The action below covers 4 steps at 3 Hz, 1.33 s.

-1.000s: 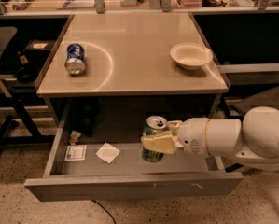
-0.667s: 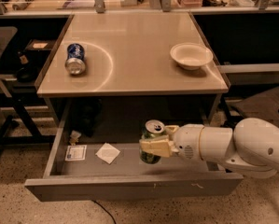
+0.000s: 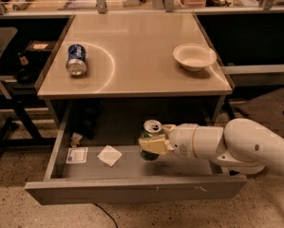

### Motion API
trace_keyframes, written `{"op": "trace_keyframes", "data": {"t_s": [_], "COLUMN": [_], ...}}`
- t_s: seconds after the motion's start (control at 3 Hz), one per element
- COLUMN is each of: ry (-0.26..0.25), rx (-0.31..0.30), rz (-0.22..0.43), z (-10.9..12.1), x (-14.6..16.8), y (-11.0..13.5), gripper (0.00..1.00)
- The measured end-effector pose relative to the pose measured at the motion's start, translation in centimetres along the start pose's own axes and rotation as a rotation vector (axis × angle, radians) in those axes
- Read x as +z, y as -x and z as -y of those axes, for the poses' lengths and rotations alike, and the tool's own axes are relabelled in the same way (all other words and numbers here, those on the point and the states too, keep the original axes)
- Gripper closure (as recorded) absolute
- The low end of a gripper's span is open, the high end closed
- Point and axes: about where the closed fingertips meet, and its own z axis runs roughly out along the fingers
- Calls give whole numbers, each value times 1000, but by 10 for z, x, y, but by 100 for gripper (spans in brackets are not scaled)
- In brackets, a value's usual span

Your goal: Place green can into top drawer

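Observation:
The green can (image 3: 150, 140) stands upright, with its silver pull-tab top showing, inside the open top drawer (image 3: 137, 188), right of the drawer's middle. My gripper (image 3: 156, 142) reaches in from the right and is shut on the can's side. The white arm stretches from the lower right over the drawer's right part. The can's base is at or just above the drawer floor; I cannot tell whether it touches.
In the drawer lie a folded white paper (image 3: 109, 155), a small card (image 3: 77, 155) and a small object (image 3: 76, 138) at the left. On the desk top lie a blue can (image 3: 77, 60) on its side and a white bowl (image 3: 194, 56).
The gripper with the green can has moved a little left and slightly down inside the drawer. The arm has lowered with it.

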Motion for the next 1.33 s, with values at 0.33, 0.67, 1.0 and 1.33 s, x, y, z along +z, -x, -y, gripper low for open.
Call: {"op": "trace_keyframes", "data": {"t_s": [0.33, 0.67, 1.0, 1.33], "ry": [1, 8, 13, 14], "rx": [-10, -18, -26, -35], "rz": [-12, -20, -11, 1], "z": [12, 20, 26, 29], "x": [14, 26, 36, 44], "y": [-6, -12, -17, -22], "gripper": [100, 100, 100, 100]}}
